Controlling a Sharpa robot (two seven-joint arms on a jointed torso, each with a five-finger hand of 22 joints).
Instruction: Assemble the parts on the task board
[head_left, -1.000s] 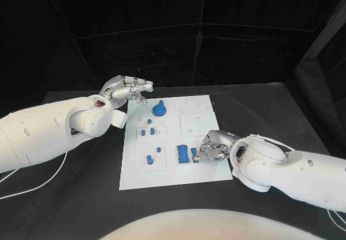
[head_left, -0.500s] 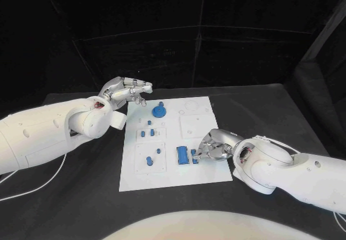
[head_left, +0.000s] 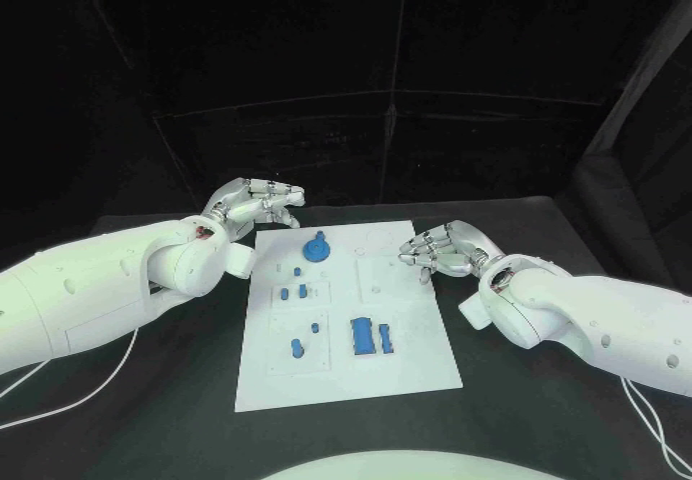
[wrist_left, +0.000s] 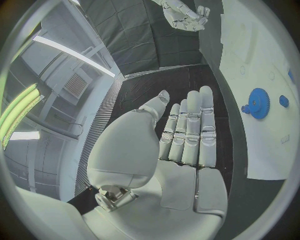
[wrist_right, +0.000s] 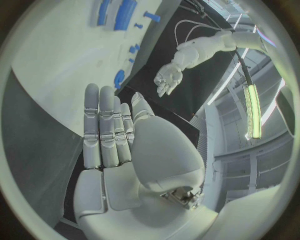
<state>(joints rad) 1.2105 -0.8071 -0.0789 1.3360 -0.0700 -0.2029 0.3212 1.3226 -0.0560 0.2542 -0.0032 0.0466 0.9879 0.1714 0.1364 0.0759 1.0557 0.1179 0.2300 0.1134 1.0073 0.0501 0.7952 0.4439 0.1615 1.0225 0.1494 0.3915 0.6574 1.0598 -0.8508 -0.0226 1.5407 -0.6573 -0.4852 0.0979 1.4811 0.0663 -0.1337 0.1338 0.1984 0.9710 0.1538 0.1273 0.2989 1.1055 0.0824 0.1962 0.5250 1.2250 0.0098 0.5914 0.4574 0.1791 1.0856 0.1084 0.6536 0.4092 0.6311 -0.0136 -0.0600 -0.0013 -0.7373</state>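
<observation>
Both were empty, fingers apart: the left robot hand (head_left: 257, 203) hovered beside the white board (head_left: 411, 345); the right robot hand (head_left: 440, 249) hung over its edge.

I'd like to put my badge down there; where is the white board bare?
The task board is bare along its right side, below the right hand. The left half is crowded with blue parts, including the gear.

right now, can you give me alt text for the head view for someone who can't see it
A white task board lies on a black table, carrying small blue parts: a gear at the far end and a rectangular block nearer. The left hand and right hand hover empty at its far corners.
</observation>
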